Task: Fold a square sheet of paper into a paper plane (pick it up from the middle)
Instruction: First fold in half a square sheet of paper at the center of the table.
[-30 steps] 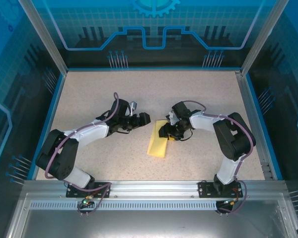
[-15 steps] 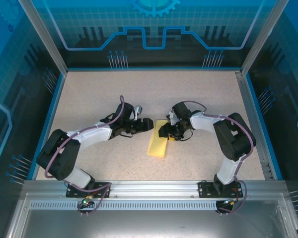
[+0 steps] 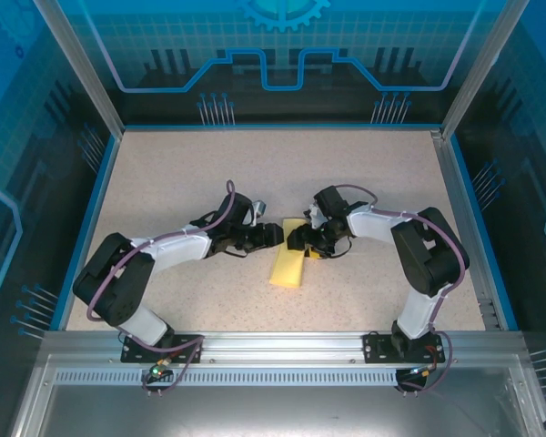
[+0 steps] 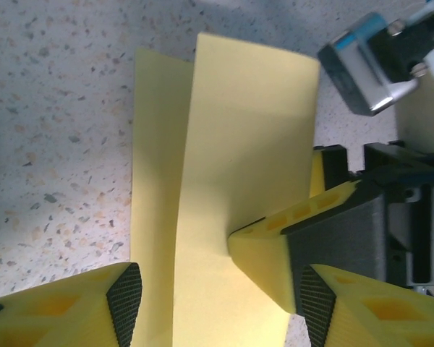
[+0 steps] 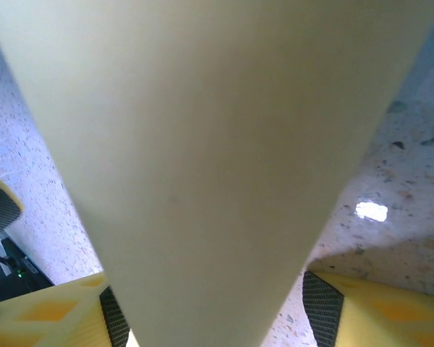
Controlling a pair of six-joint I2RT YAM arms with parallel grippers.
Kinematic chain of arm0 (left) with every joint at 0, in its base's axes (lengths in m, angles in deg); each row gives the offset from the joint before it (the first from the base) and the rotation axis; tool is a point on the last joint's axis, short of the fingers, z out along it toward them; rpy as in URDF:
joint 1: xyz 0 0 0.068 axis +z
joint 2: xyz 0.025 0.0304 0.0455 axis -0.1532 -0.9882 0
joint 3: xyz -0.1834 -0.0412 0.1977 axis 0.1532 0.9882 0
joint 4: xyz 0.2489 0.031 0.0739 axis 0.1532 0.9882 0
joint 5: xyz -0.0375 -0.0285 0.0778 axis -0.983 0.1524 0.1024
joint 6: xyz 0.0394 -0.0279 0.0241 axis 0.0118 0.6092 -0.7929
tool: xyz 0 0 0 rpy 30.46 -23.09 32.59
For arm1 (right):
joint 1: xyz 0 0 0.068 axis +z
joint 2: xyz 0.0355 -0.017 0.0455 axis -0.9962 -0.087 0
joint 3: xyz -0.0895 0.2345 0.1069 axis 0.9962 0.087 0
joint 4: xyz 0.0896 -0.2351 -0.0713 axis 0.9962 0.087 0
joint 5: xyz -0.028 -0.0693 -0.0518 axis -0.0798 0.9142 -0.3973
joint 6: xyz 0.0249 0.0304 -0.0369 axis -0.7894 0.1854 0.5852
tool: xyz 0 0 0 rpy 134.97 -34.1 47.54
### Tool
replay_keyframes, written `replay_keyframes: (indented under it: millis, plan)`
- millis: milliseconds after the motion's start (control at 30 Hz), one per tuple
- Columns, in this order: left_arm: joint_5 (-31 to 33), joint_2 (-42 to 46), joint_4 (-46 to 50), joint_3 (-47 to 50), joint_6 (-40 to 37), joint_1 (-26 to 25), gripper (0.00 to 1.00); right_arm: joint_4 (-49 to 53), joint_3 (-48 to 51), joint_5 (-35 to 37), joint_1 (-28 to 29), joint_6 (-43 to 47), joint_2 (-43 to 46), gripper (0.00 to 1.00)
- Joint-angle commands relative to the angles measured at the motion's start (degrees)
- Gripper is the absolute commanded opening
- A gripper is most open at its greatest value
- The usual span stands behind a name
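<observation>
The speckled tabletop (image 3: 282,164) carries everything, and the left arm (image 3: 177,246) and right arm (image 3: 409,232) both bend inward across it toward the sheet of paper (image 3: 288,266). From above, the sheet is a narrow pale-yellow strip lying flat, with its far end between the two grippers and its near end free. The left gripper (image 3: 273,235) sits just beside the sheet's far left edge. The right gripper (image 3: 298,239) is over the sheet's far right edge, and the two grippers nearly meet there.

The overhead view does not show how the sheet is layered or how the jaws stand; the wrist cameras do. From the left wrist, the sheet (image 4: 231,144) shows as two layers: a broad upper flap, and a lower layer showing as a narrow band along the flap's left side. The left gripper (image 4: 218,300) is spread wide, with one finger to each side of the sheet and both pads apart from it. In the same view one yellow finger (image 4: 264,249) of the right gripper rests its tip on the upper flap near the sheet's right edge. A bit of yellow further along that edge may be its other finger, but I cannot tell.

From the right wrist, the sheet (image 5: 202,144) rises close to the lens as a blurred pale wedge, narrowing down between the fingers. The right gripper (image 5: 210,318) is spread, and its dark pads (image 5: 322,311) stand either side of the sheet without pinching it. Bare tabletop (image 5: 390,173) shows to the sheet's right.
</observation>
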Motion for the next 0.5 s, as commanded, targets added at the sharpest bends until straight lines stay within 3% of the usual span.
replay_keyframes:
  millis: [0,333,467]
  plan:
    - [-1.3,-0.8,3.5,-1.6,0.0,-0.3,0.63,-1.8,0.9,8.2,-0.2,-2.6,-0.8,0.69]
    - [-9.6,-2.2,-1.8,0.4,3.2,-0.1,0.64,-2.3,2.3,9.1,0.2,-4.6,2.0,0.70]
    - [-9.6,-2.6,-2.0,1.1,4.2,0.0,0.64,-2.5,2.8,9.1,0.2,-5.1,2.7,0.70]
